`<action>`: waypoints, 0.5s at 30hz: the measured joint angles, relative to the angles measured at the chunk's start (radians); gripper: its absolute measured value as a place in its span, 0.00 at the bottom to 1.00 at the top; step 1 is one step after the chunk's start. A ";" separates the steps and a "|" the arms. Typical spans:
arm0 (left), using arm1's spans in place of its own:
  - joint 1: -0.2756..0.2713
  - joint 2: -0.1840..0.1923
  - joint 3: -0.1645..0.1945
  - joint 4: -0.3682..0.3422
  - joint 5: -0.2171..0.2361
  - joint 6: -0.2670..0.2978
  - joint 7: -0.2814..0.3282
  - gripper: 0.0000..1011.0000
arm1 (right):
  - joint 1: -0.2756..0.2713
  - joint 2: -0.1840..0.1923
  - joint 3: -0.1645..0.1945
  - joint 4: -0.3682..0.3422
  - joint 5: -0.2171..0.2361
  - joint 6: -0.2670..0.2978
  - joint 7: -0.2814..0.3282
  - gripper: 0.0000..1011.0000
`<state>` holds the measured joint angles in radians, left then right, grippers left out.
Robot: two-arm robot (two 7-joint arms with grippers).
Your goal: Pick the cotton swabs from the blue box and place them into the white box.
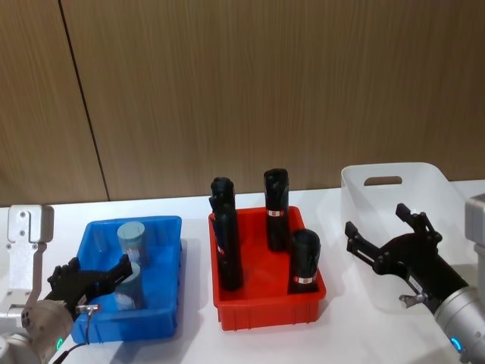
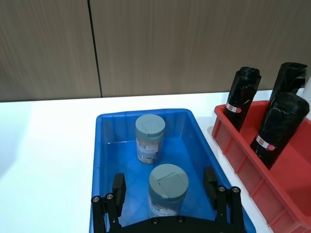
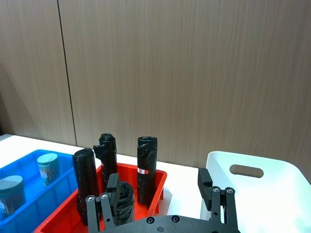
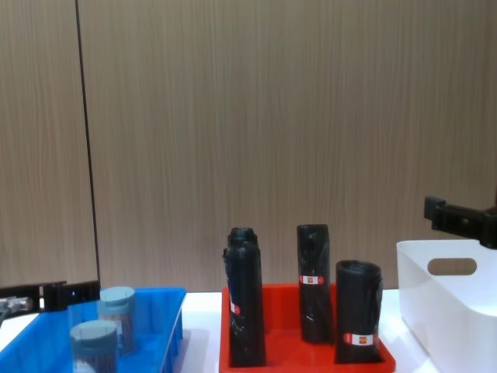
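In the blue box, at the left end of the tabletop: two tubs of cotton swabs, the far tub by the box's back wall and the near tub toward its front. Probably light and hard, with smooth round sides, so maybe slippery. Best to squeeze gently on the clear side, just under the lid.

Above and still short of the near tub, the left gripper, spread wide, not pinching. By the white box at the right end, the right gripper, spread wide too, holding nothing. Between the boxes, a red tray of black rolls.

Hard to tell the fill of the tubs or the tightness of the lids. Bottom of the near tub hidden behind the left gripper.
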<state>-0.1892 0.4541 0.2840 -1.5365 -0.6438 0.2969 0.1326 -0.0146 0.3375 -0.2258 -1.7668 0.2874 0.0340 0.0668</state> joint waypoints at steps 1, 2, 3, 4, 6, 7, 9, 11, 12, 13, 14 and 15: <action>-0.008 -0.003 -0.001 0.013 0.000 0.008 -0.007 0.99 | 0.000 0.000 0.000 0.000 0.000 0.000 0.000 0.99; -0.008 -0.003 -0.001 0.013 0.000 0.008 -0.007 0.99 | 0.000 0.000 0.000 0.000 0.000 0.000 0.000 0.99; -0.017 -0.007 -0.001 0.026 0.002 0.017 -0.016 0.99 | 0.000 0.000 0.000 0.000 0.000 0.000 0.000 0.99; -0.027 -0.011 -0.002 0.041 0.005 0.023 -0.023 0.99 | 0.000 0.000 0.000 0.000 0.000 0.000 0.000 0.99; -0.034 -0.014 -0.002 0.052 0.008 0.030 -0.030 0.99 | 0.000 0.000 0.000 0.000 0.000 0.000 0.000 0.99; -0.044 -0.018 -0.002 0.066 0.012 0.038 -0.038 0.99 | 0.000 0.000 0.000 0.000 0.000 0.000 0.000 0.99; -0.053 -0.022 -0.002 0.080 0.016 0.044 -0.046 0.99 | 0.000 0.000 0.000 0.000 0.000 0.000 0.000 0.99; -0.065 -0.026 -0.002 0.097 0.023 0.053 -0.059 0.99 | 0.000 0.000 0.000 0.000 0.000 0.000 0.000 0.99; -0.070 -0.028 -0.002 0.105 0.026 0.056 -0.063 0.99 | 0.000 0.000 0.000 0.000 0.000 0.000 0.000 0.99; -0.074 -0.029 -0.002 0.111 0.028 0.058 -0.068 0.99 | 0.000 0.000 0.000 0.000 0.000 0.000 0.000 0.99; -0.082 -0.032 -0.002 0.122 0.034 0.063 -0.076 0.99 | 0.000 0.000 0.000 0.000 0.000 0.000 0.000 0.99; -0.085 -0.034 -0.002 0.128 0.038 0.065 -0.080 0.99 | 0.000 0.000 0.000 0.000 0.000 0.000 0.000 0.99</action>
<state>-0.2747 0.4203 0.2819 -1.4085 -0.6058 0.3624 0.0524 -0.0146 0.3375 -0.2258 -1.7668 0.2874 0.0340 0.0667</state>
